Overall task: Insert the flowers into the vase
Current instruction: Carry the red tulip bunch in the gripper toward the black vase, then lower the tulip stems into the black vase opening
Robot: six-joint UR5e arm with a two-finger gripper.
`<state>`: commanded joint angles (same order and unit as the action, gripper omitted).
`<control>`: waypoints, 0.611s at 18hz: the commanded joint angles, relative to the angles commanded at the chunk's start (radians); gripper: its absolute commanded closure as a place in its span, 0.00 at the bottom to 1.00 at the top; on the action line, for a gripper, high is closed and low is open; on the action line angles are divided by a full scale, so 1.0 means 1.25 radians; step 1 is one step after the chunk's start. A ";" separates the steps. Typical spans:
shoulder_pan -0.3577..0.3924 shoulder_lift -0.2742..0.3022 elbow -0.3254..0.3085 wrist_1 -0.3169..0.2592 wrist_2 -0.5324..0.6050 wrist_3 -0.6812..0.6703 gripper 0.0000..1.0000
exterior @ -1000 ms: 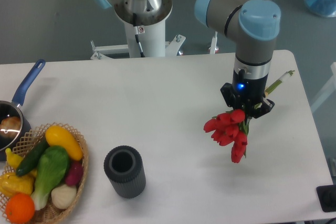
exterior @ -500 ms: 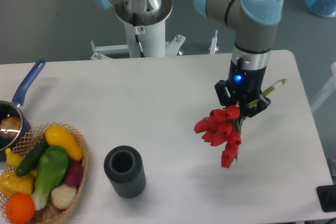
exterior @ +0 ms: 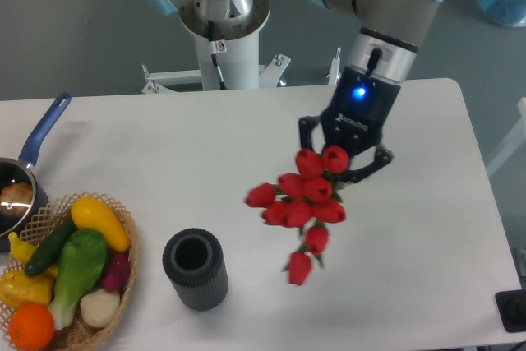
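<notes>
1 claw (exterior: 343, 156) grips flowers (exterior: 298, 203) — vase (exterior: 195, 269) apart.

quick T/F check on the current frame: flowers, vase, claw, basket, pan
1. The claw holds the flowers above the table. True.
2. The flowers are already in the vase. False: the vase mouth is empty and the bunch hangs to its right.
3. The vase stands upright, right of the basket. True.
4. The vase lies on its side. False: it is upright, mouth up.
5. The pan with the blue handle sits at the table's left edge. True.
</notes>
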<state>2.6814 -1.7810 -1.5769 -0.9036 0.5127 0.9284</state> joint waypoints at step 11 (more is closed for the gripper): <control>-0.081 -0.025 0.012 0.053 -0.190 -0.060 1.00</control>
<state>2.5801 -1.8116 -1.5617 -0.8376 0.2749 0.8529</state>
